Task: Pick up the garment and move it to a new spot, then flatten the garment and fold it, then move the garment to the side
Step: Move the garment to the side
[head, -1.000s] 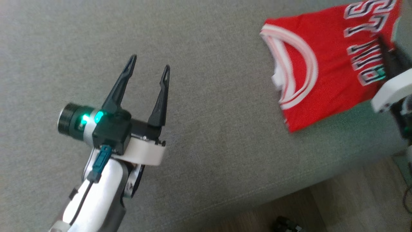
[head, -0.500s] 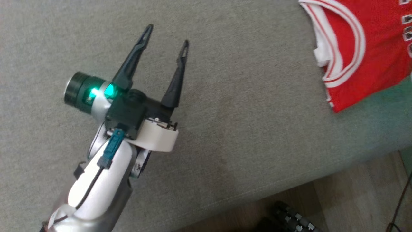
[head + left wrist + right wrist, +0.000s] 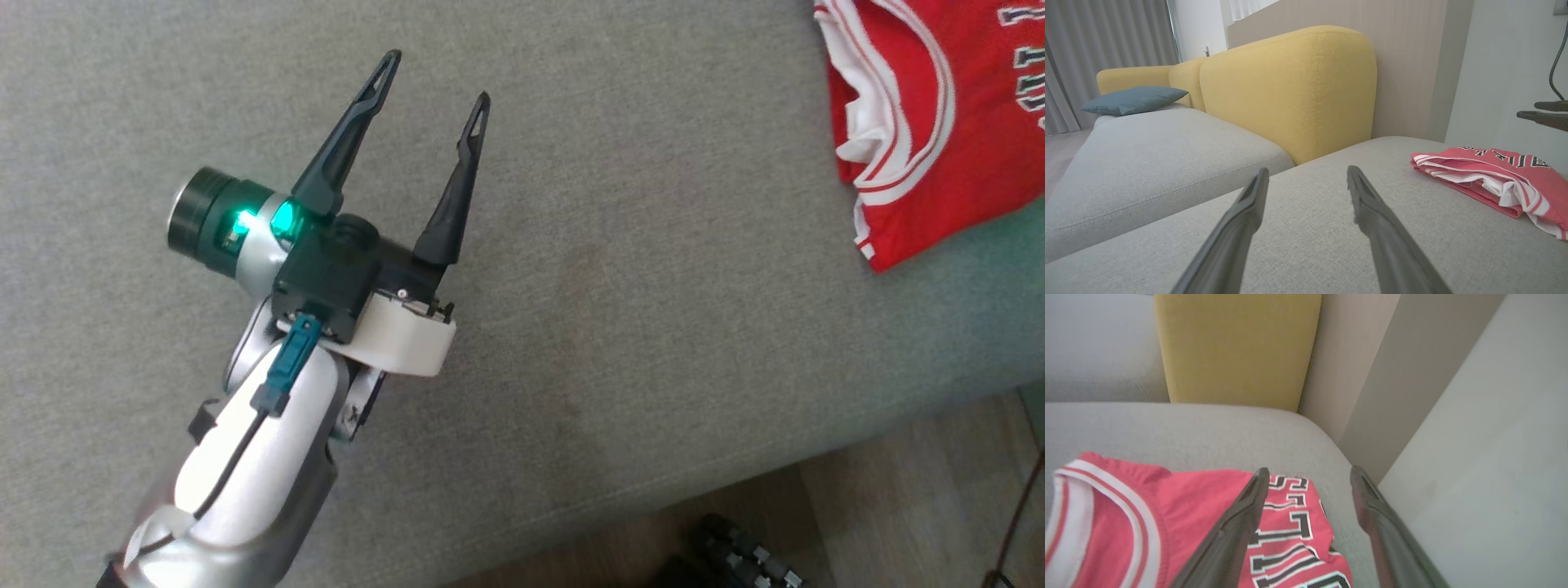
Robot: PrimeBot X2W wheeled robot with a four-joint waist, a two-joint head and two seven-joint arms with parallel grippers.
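Red jersey (image 3: 963, 163) lies folded on grey sofa seat (image 3: 653, 327) near yellow backrest (image 3: 1290, 90); left fingers (image 3: 339, 151) and right fingers (image 3: 1231, 535) spread.

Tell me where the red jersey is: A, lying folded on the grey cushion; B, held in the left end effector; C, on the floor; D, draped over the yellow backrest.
A: the jersey lies folded on the cushion, and the right end effector over it is open, gripping nothing.
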